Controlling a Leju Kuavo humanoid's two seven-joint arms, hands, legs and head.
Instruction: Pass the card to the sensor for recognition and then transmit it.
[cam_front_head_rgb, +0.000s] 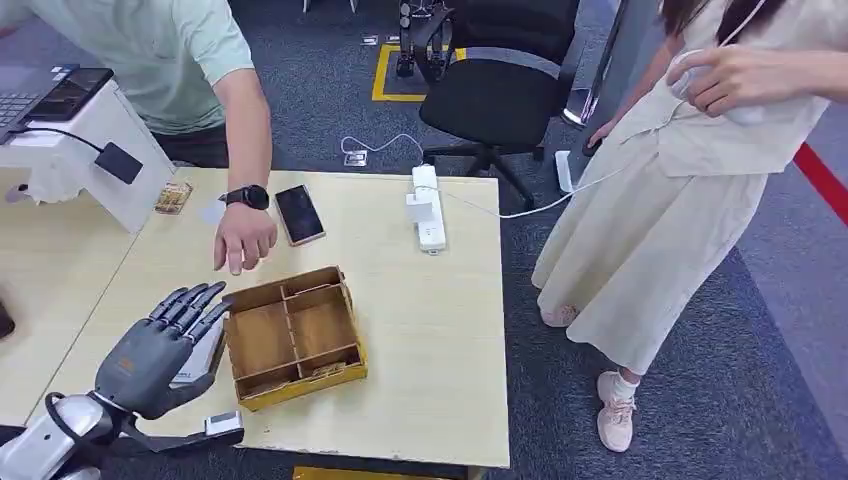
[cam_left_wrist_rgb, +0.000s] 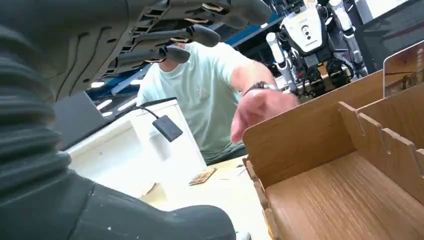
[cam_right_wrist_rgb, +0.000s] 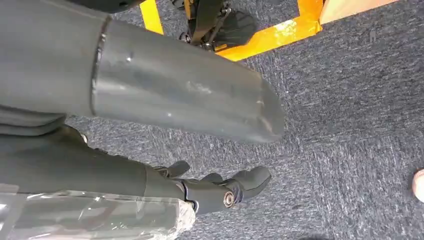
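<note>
Table (cam_front_head_rgb: 430, 300) first: everything you need sits left of the wooden divider box (cam_front_head_rgb: 295, 335) or beyond its far-left corner. A person's hand (cam_front_head_rgb: 243, 238) hangs just beyond the box's far wall, so keep your path clear of it.

L hand (cam_front_head_rgb: 160, 345) hovers just left of the box, palm down, fingers spread apart, gripping nothing. R hand (cam_right_wrist_rgb: 220, 190) hangs by the floor, well away from the box; fingers look loosely bent, can't tell if apart or closed.

Step in hand, imo: get hold of the card. Come down flat, pinch by an edge, don't shove it into the box wall. Then carry it toward the black sensor pad (cam_front_head_rgb: 118, 162), on the white stand (cam_front_head_rgb: 100, 125) well beyond the box's left side.

The card (cam_front_head_rgb: 207, 352): prob. the small white flat piece beyond the box's far-left corner, by the person's hand. Can't confirm.
</note>
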